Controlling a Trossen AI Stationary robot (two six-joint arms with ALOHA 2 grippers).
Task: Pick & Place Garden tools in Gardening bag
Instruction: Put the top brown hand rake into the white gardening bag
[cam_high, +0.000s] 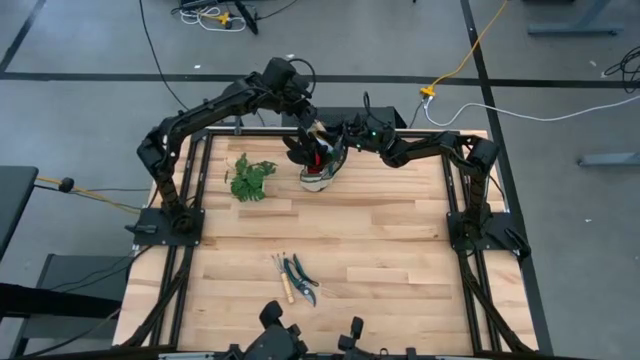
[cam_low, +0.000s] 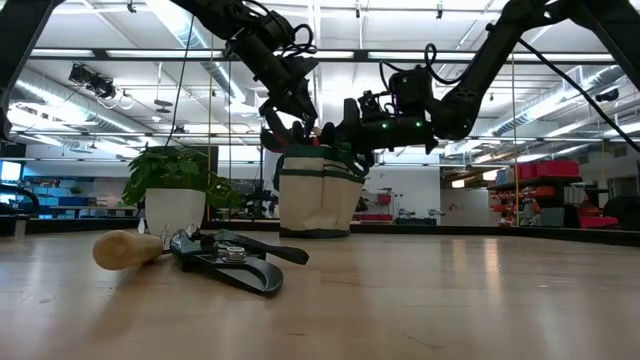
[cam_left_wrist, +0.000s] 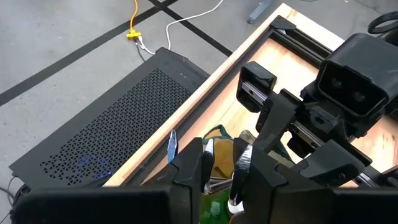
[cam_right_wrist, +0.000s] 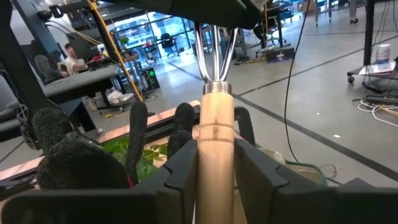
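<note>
My 2 pincers meet over 1 beige canvas bag (cam_high: 318, 178): my right pincer (cam_right_wrist: 214, 165) grips 1 wooden-handled tool (cam_right_wrist: 214, 134); my left pincer (cam_left_wrist: 219, 171) pinches its metal prongs (cam_left_wrist: 214, 185).

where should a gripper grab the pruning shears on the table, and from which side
Grip the pruning shears across their spread-open dark handles, coming straight down from above. They lie flat on the table beside a wooden-handled tool, so a sideways approach would likely knock that neighbour.

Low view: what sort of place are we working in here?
Likely a large robotics lab or workshop: open ceiling with strip lights, workbenches behind the table, cables on the taped concrete floor.
</note>
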